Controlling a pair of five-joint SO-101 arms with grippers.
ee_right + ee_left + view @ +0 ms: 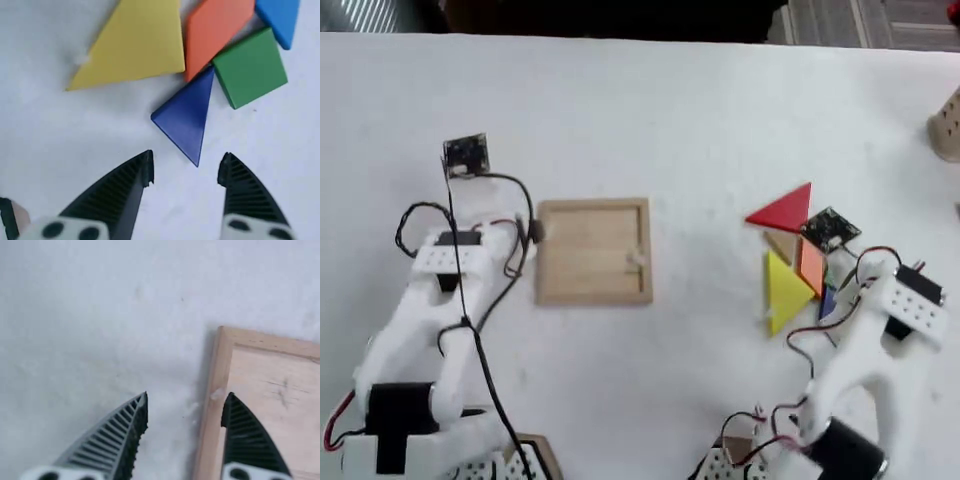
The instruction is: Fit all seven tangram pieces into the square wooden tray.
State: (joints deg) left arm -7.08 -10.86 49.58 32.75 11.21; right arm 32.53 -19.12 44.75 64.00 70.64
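Note:
The square wooden tray [592, 250] lies left of centre with nothing in it. My left gripper [185, 402] is open, its fingers straddling the tray's left rim [215, 390]; in the high view the left gripper [528, 232] sits at that rim. The pieces are clustered at the right: red triangle [785, 210], tan triangle [779, 243], yellow triangle [140, 42], orange parallelogram [217, 27], green square [250, 67], light blue triangle [280, 17], dark blue triangle [187, 117]. My right gripper [186, 167] is open just above the dark blue triangle's point, holding nothing.
A beige perforated object [946, 125] stands at the table's right edge. A wooden block [538, 455] lies by the left arm's base. Loose cables [470, 300] trail over the left arm. White tabletop stretches between tray and pieces.

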